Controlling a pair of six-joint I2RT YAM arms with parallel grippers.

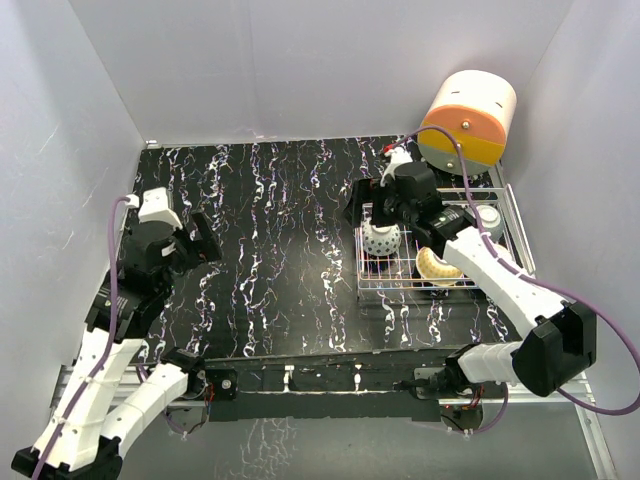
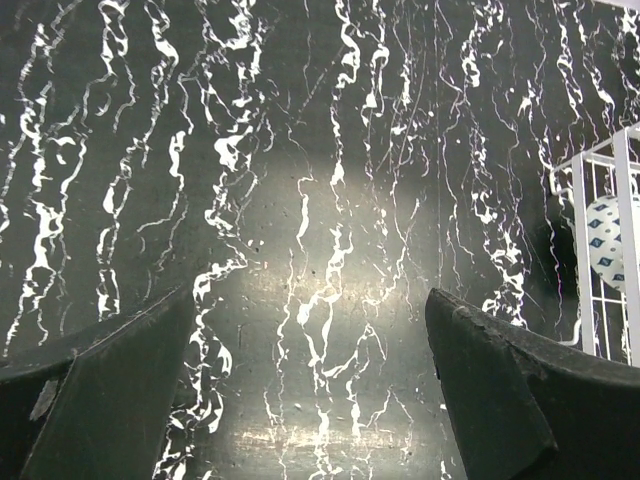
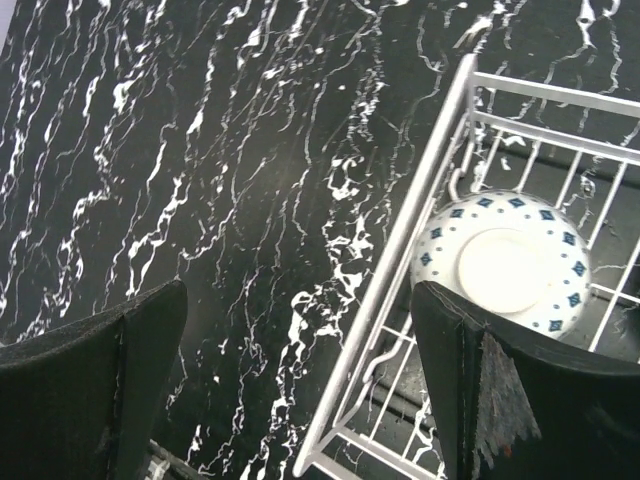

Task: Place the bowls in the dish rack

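Observation:
The silver wire dish rack (image 1: 400, 283) stands on the right of the black marbled table. In it a white bowl with blue dots (image 1: 381, 240) rests bottom-up at the left end, a yellow-cream bowl (image 1: 437, 264) lies near the middle, and a grey bowl (image 1: 489, 218) sits at the far right. My right gripper (image 1: 372, 210) is open and empty above the rack's left edge. In the right wrist view (image 3: 300, 350) it straddles the rack rail (image 3: 420, 220), with the dotted bowl (image 3: 505, 265) beside its right finger. My left gripper (image 1: 205, 240) is open and empty over bare table at the left, as its wrist view (image 2: 310, 370) shows.
A round cream-orange-yellow object (image 1: 468, 118) stands at the back right, behind the rack. White walls close the table on three sides. The rack's edge (image 2: 585, 210) and the dotted bowl (image 2: 612, 250) show at the right of the left wrist view.

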